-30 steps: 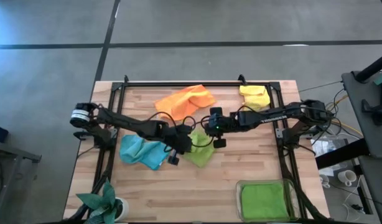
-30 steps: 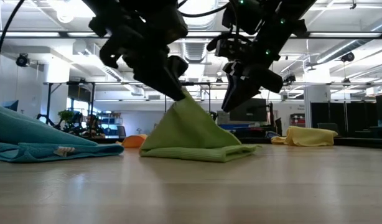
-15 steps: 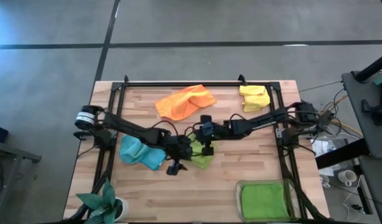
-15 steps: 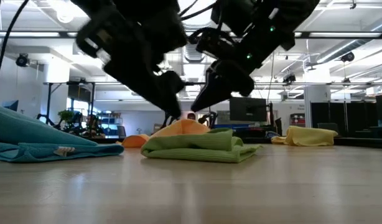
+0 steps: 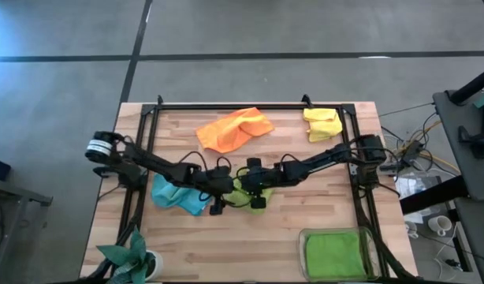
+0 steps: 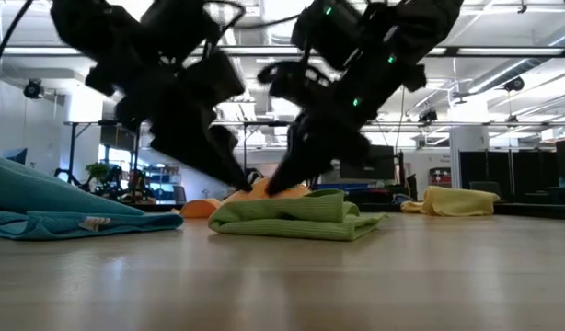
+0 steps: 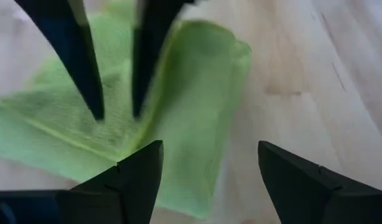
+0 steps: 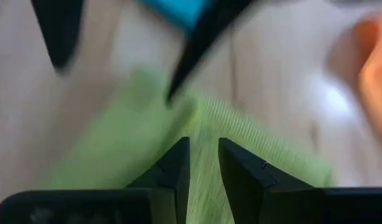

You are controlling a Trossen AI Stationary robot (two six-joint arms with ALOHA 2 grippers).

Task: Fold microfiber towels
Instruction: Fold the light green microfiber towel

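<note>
Yellow-green towel [image 5: 250, 199] lies folded over mid-counter [image 5: 305, 213], between both arms. Left gripper [image 7: 206, 168] hangs over it, fingers apart, empty; right gripper [image 8: 202, 163] nearly together, low over the cloth, nothing visibly pinched. Judgement: press the crease flat and square the edges before lifting clear.

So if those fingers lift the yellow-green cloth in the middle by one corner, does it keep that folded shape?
Probably not. The yellow-green cloth lies in soft, rounded folds with no crisp crease, so it would likely droop and unfold. It looks thin and light, so lifting should be easy. Pushed across the wooden table, it would probably bunch up rather than slide as one piece.
</note>
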